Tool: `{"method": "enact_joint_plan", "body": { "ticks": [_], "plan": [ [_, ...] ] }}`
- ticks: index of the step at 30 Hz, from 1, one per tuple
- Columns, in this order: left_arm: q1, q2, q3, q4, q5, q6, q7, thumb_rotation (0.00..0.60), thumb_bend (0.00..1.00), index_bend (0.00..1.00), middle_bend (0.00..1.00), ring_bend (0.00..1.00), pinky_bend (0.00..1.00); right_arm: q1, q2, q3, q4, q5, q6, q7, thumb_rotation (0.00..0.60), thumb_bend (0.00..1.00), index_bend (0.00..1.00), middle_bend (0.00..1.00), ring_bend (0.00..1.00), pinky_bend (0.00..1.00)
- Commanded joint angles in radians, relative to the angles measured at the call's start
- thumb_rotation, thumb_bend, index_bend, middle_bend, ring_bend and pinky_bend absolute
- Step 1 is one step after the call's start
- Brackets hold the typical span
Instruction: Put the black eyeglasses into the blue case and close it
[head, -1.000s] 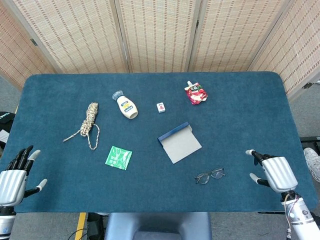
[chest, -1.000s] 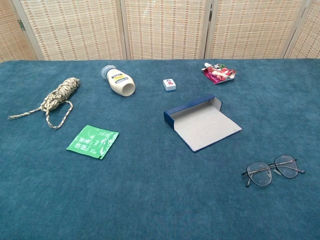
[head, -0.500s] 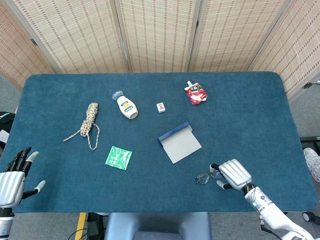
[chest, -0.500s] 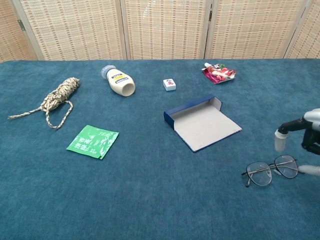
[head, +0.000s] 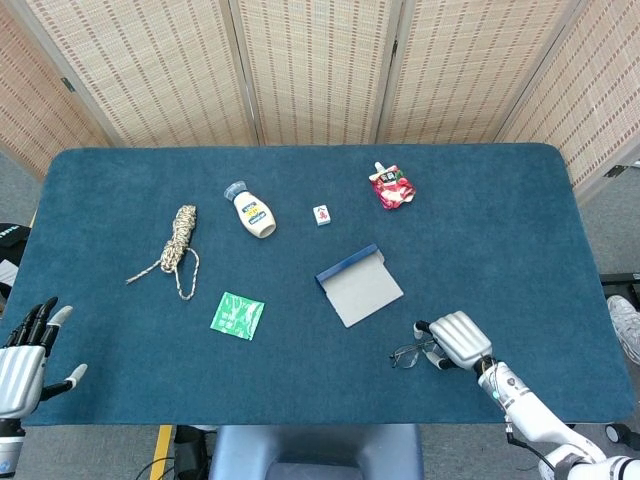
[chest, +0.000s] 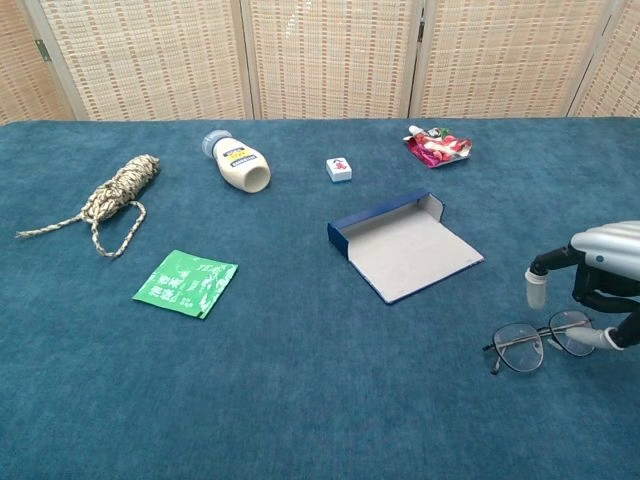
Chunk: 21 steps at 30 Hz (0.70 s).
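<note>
The black eyeglasses (head: 409, 353) (chest: 532, 342) lie flat on the blue cloth near the table's front edge, right of centre. The blue case (head: 359, 285) (chest: 405, 245) lies open behind them, its grey inside facing up. My right hand (head: 457, 341) (chest: 598, 275) hovers over the right lens with its fingers apart; one fingertip looks close to the frame, and I cannot tell if it touches. It holds nothing. My left hand (head: 22, 362) stays at the table's front left corner, fingers spread and empty; the chest view does not show it.
A coiled rope (head: 178, 247), a green sachet (head: 238, 316), a white bottle (head: 253, 212), a small white tile (head: 321, 214) and a red pouch (head: 392, 188) are spread over the table's left and back. A folding screen stands behind the table.
My right hand swept in from the table's right edge to the eyeglasses and now sits over their right lens. The glasses and case have not moved. My left hand drifted slightly down.
</note>
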<state>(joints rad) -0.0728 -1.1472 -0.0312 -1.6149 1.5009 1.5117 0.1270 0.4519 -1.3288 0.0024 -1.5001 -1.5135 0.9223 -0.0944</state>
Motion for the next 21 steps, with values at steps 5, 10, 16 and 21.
{"method": "enact_joint_plan", "body": {
  "ticks": [5,10,16,21],
  "plan": [
    [0.0,-0.001,0.0,-0.001,0.004,0.001,0.0,0.6,0.25,0.15,0.05,0.08,0.26,0.017,-0.024,-0.013,0.028,0.008,-0.021,0.01,0.6,0.35,0.4,0.94,1.0,0.99],
    [0.003,0.001,0.0,-0.002,0.002,0.004,0.001,0.6,0.25,0.15,0.05,0.08,0.26,0.026,-0.045,-0.018,0.05,0.007,-0.022,0.022,0.6,0.37,0.42,0.94,1.0,0.99],
    [0.006,0.003,0.001,-0.003,0.0,0.003,0.001,0.6,0.25,0.15,0.05,0.08,0.26,0.037,-0.07,-0.02,0.084,0.017,-0.031,0.029,0.6,0.39,0.46,0.94,1.0,0.99],
    [0.006,0.002,0.001,-0.001,-0.001,0.003,0.001,0.6,0.25,0.15,0.05,0.08,0.26,0.045,-0.09,-0.023,0.103,0.014,-0.03,0.042,0.6,0.4,0.49,0.94,1.0,0.99]
  ]
}}
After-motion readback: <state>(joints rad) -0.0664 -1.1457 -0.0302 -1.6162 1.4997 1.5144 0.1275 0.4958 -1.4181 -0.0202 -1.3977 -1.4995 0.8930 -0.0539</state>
